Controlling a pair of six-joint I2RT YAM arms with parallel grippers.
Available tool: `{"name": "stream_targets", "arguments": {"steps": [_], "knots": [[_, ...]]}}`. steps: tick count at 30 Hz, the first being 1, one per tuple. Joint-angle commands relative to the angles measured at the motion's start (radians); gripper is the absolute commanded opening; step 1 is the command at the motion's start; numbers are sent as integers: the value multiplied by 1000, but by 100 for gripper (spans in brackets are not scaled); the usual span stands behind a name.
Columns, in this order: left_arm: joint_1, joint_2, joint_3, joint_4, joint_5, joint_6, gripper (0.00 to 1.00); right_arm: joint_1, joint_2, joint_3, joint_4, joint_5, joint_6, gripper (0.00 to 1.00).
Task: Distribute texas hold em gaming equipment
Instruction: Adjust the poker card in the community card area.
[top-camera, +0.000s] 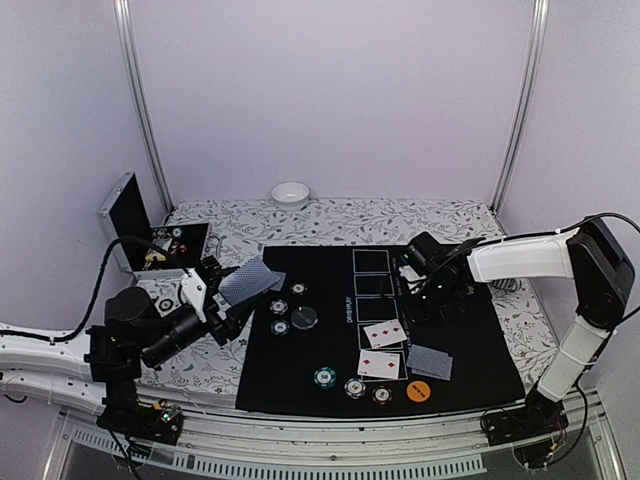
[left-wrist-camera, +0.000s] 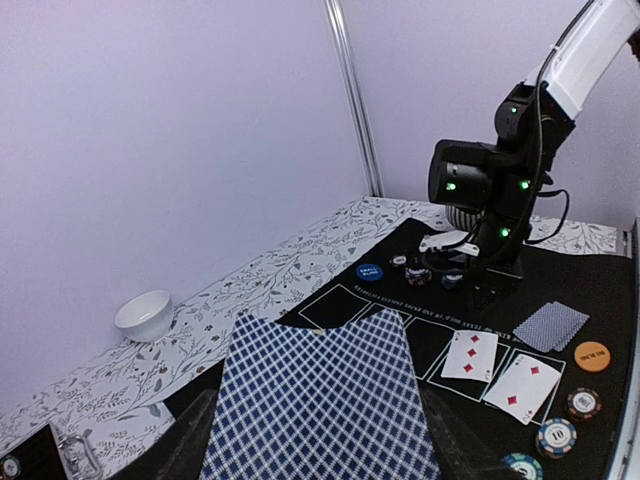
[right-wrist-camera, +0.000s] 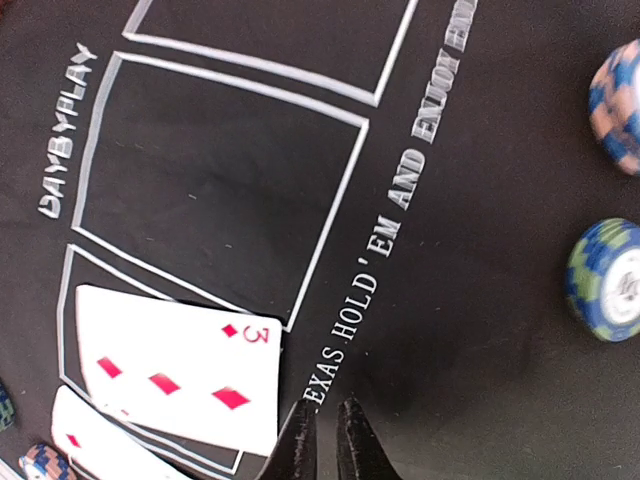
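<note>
Your left hand (top-camera: 230, 298) holds the deck of playing cards (left-wrist-camera: 320, 400), backs showing, at the left edge of the black mat (top-camera: 480, 345). Your right hand (right-wrist-camera: 328, 432) is pinched nearly closed with nothing in it, low over the middle of the mat. From the right hand, the deck lies off to the left in the top view. Its long side points up and right, toward that hand. So I think the right hand is the one to reach across. The empty box (right-wrist-camera: 220, 190) sits just above the three of diamonds (right-wrist-camera: 180, 375) in the right wrist view, close to the right hand. The mat lies flat on the table (top-camera: 330, 225). A few poker chips (top-camera: 280, 316) and a dark button disc (top-camera: 304, 318) lie between the hands, so pass over them.
</note>
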Motion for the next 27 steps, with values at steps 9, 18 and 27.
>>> {"name": "stream_targets", "arguments": {"steps": [9, 18, 27], "knots": [[1, -38, -8, 2, -24, 9, 61, 40, 60, -32, 13, -10, 40, 9], [1, -43, -8, 0, -22, 8, 61, 70, 51, -23, 4, -25, 56, 9], [0, -50, -10, -4, -18, 10, 61, 82, 52, -14, 0, -34, 65, 9]]}}
